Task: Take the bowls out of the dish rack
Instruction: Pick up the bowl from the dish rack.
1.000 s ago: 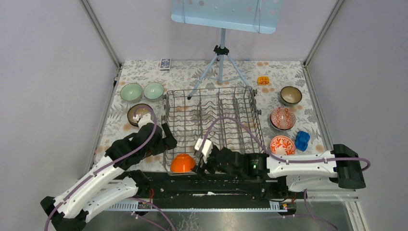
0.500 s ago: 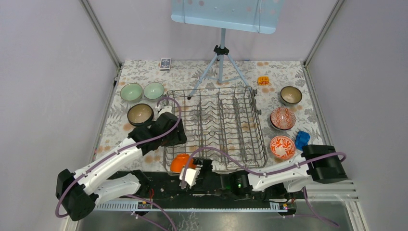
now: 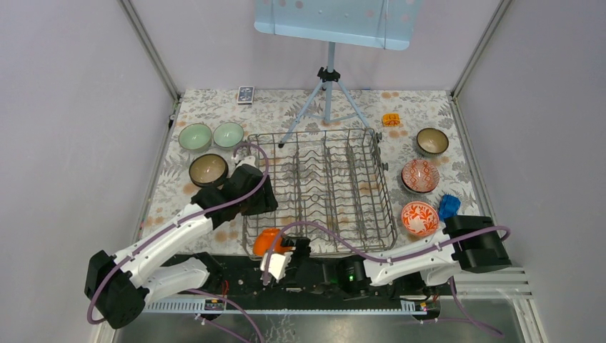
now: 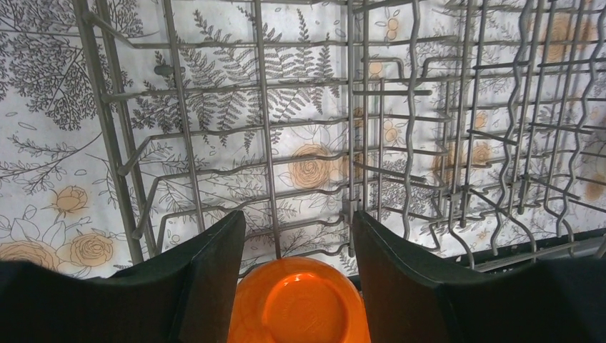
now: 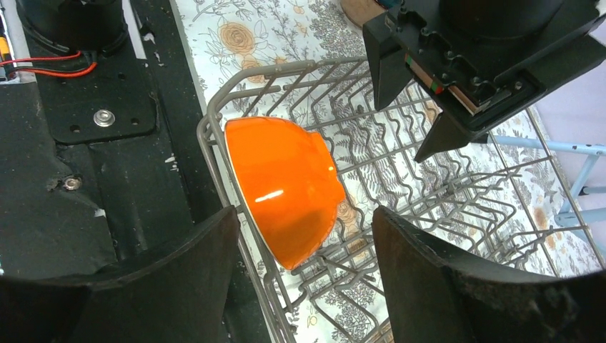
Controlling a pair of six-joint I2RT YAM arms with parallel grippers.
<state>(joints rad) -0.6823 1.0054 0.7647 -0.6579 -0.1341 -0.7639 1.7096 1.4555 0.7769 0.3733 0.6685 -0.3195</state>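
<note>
One solid orange bowl [image 3: 267,241] rests tilted, bottom up, in the near-left corner of the grey wire dish rack [image 3: 336,187]. My left gripper [image 3: 257,201] hangs open over the rack's left side. In the left wrist view the orange bowl [image 4: 296,304] lies below and between the open fingers of the left gripper [image 4: 298,218], untouched. My right gripper [image 3: 280,256] is open at the rack's near edge. In its wrist view, the right gripper [image 5: 306,218] frames the orange bowl [image 5: 282,186] without contact. Other bowls stand on the table: pale green [image 3: 194,136], dark brown [image 3: 208,169], red-and-white [image 3: 420,175].
A blue-grey tripod stand [image 3: 327,100] straddles the rack's far edge. A blue object [image 3: 448,206] and a small orange one [image 3: 390,119] lie at the right. A small dark card [image 3: 245,94] is at the back. The black base rail [image 3: 336,275] runs along the rack's near side.
My left arm swung from beside the brown bowl to over the rack's left side, its jaws narrowing. My right gripper stayed beside the orange bowl.
</note>
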